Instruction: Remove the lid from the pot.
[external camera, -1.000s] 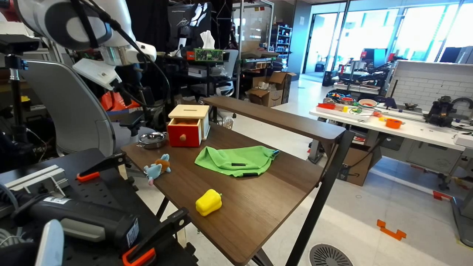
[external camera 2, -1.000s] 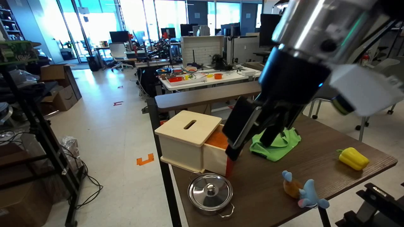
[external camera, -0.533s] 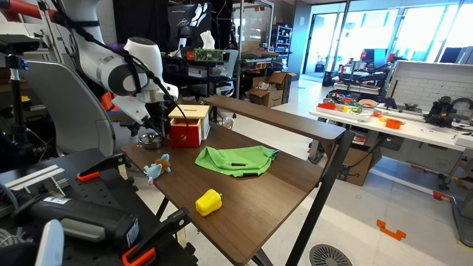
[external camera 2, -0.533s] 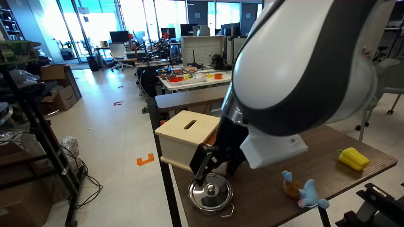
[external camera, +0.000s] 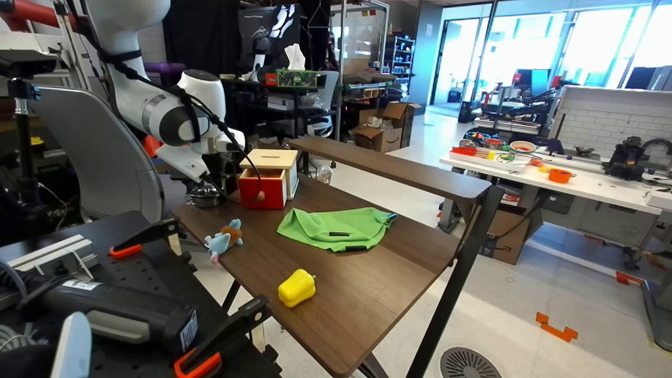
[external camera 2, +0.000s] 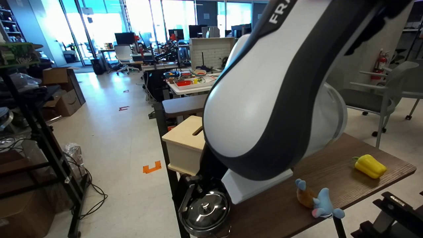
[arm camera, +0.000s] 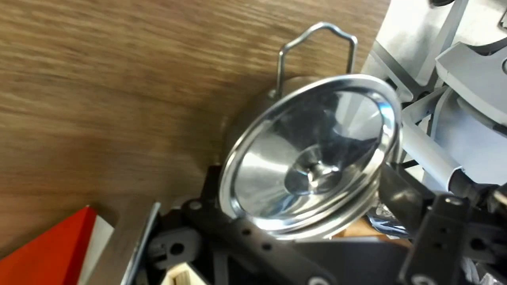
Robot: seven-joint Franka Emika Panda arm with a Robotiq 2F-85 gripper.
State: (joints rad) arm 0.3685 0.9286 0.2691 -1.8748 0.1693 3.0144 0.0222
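The lid (arm camera: 311, 152) is sitting on top of the pot (external camera: 205, 200), not yet coming off, with its knob (arm camera: 315, 174) standing at the middle. The jaws are standing wide apart at the pot, one to each side of its rim in the wrist view, so the lid is lying between them; whether either is touching the rim, I cannot tell. Being round, the lid is offering no long axis, so the coming move is probably turning on height: closing on the knob would likely be freeing the lid alone, while closing at the rim may be pinching the pot too.

Counting, I am finding one lid, one pot showing one wire handle (arm camera: 324, 25), and one wooden box (external camera: 270, 156) with one red drawer (external camera: 270, 197) standing just beside the pot. One plush toy (external camera 2: 323, 202) is lying near the pot; one green cloth (external camera: 331, 226) and one yellow pepper (external camera: 296, 287) are resting well apart from it, all sharing one brown surface (external camera: 341, 315).
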